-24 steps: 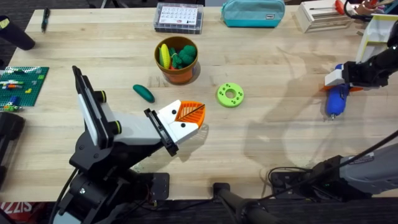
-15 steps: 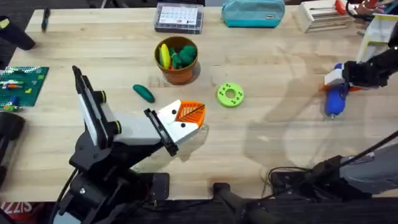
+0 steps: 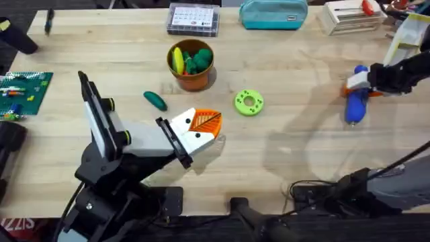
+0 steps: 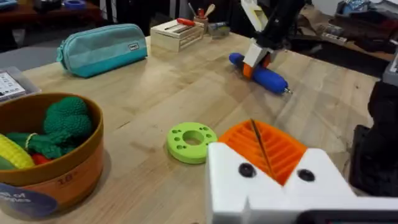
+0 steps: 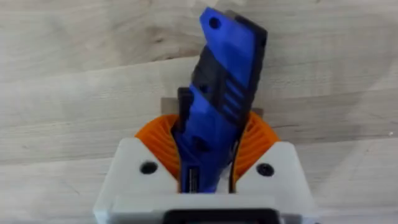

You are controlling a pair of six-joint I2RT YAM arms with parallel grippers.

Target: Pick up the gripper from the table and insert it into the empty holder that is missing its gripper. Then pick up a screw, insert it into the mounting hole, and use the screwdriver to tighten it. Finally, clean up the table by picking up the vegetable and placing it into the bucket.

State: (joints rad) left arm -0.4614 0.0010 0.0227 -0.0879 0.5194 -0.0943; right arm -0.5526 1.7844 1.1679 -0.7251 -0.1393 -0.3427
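Note:
My right gripper (image 3: 361,83) is shut on the blue screwdriver (image 3: 354,106) near the table's right edge. In the right wrist view the screwdriver (image 5: 219,106) sits between the orange pads of that gripper (image 5: 208,149). The left wrist view shows the screwdriver (image 4: 264,74) lying low and slanted over the wood. My left gripper (image 3: 207,122), white with orange pads, hangs shut at the table's middle front, holding nothing that I can see. The dark green vegetable (image 3: 155,100) lies left of it. Behind stands the orange-brown bucket (image 3: 193,81). The loose gripper, holder and screw are out of view.
The bucket holds a yellow corn (image 3: 177,59) and leafy green toys. A green disc with holes (image 3: 248,102) lies right of the left gripper. At the back are a clear parts box (image 3: 193,19), a teal pouch (image 3: 272,13) and a wooden box (image 3: 346,17). A green brick plate (image 3: 20,91) lies far left.
My right gripper has carried the screwdriver a little to the left and toward the back of the table. The left arm has not moved.

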